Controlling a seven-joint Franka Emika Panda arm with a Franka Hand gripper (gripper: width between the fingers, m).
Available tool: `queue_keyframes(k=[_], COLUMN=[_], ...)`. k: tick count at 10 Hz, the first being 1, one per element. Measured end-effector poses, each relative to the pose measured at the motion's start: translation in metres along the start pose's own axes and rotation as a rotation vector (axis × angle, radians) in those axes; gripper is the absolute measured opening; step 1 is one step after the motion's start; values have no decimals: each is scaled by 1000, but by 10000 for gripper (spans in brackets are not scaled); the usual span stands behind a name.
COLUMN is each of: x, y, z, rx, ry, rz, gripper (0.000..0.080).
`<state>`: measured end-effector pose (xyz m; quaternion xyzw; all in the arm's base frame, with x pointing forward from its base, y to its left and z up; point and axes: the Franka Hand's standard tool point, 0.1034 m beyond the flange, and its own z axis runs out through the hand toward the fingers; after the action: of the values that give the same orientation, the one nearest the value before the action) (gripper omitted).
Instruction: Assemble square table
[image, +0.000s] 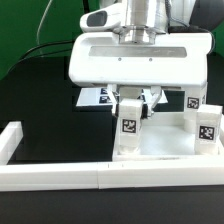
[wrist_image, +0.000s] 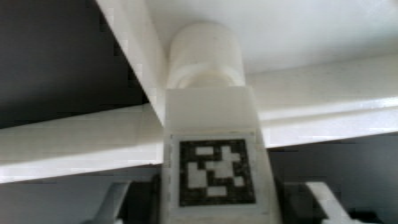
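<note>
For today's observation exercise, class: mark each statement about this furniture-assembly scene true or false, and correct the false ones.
1. The square tabletop is resting on the table. True.
2. A tagged leg stands upright on the tabletop. True.
3. No other leg is in view. False: another tagged leg stands at the exterior view's right.
4. The low white wall runs along the front of the work area. True.
5. The table surface is bright red. False: it is black.
6. In the wrist view, the leg's tag faces away from the camera. False: it faces the camera.
</note>
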<state>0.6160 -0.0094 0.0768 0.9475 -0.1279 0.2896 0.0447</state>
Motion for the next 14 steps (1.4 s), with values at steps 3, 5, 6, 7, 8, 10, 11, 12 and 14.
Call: queue_keyframes(k=[3,5,6,7,8,10,11,12,14], x=[0,0,-4,6,21,21,19,16,15], y=[0,0,0,-4,-7,-8,-4,-1,1], z=[0,0,4,2,1,3,3,4,1], rx=[0,0,5,28,40,59,63,64,56], ry=[0,0,-68,-174,-183,-353,-435,-500,-575], rz=[0,0,11,41,55,68,77,83,86], gripper=[469,587,638,638,646,649,649,649,649])
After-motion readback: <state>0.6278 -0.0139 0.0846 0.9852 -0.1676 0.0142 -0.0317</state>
